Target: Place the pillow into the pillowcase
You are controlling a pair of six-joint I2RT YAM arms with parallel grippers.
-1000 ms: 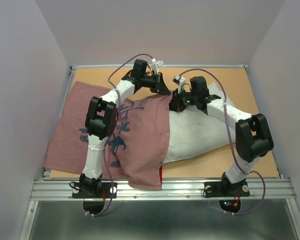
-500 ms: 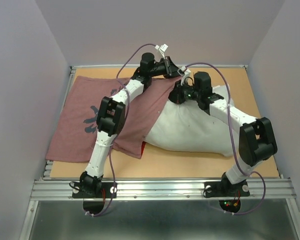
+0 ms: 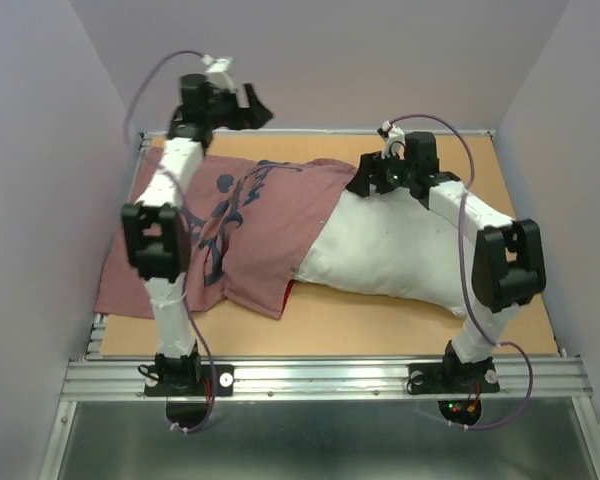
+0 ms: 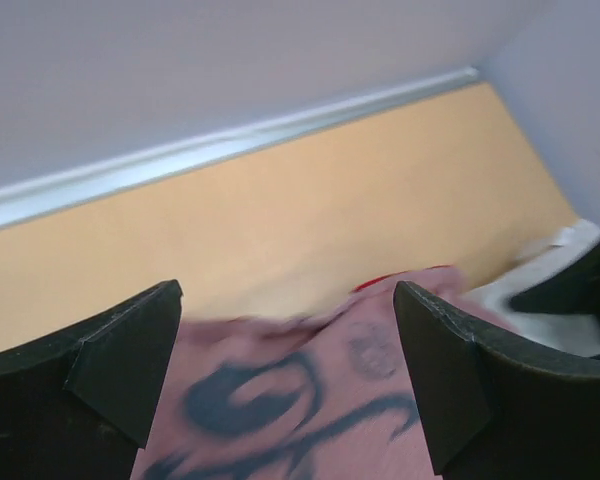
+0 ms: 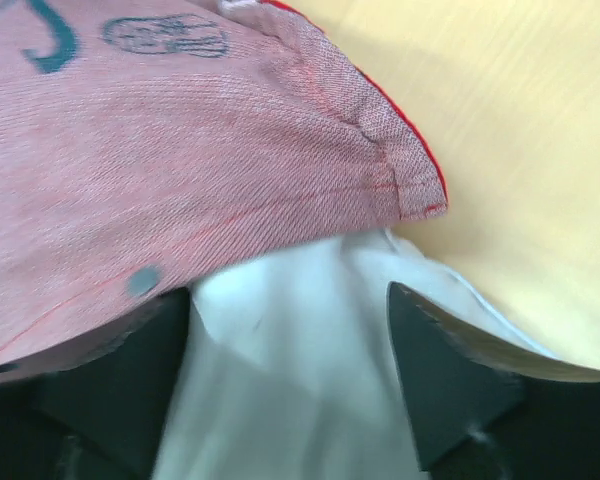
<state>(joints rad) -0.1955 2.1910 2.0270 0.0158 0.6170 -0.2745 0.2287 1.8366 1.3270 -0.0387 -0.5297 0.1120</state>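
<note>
Pillowcase [image 3: 240, 220] lies flat over the left half of the table [image 3: 525, 180], dull pink face with blue characters up, open end toward the middle. Pillow [image 3: 400, 255] sits on the right half, running at a slant toward the near right corner. Only its left end is under the cloth and most of it is bare. A red strip [image 3: 285, 295] of the other face shows at the near side of the mouth, so the pillow end is probably inside rather than merely covered; depth cannot be told. Left gripper [image 3: 258, 108] hangs high above the far edge, left of the middle, well clear of the cloth, jaws spread wide with nothing between them. Its wrist view looks down on the characters and bare board. Judged reason: it is free to come down for a new hold. Right gripper [image 3: 363, 185] is low at the far side of the mouth, where the hem crosses the pillow. Its fingers [image 5: 110, 380] are spread over white fabric with the hem corner [image 5: 415, 190] just ahead, and they pinch nothing. It looks placed to take either hem or pillow. Insertion judged partly done, as the case must be drawn further over the pillow.
</note>
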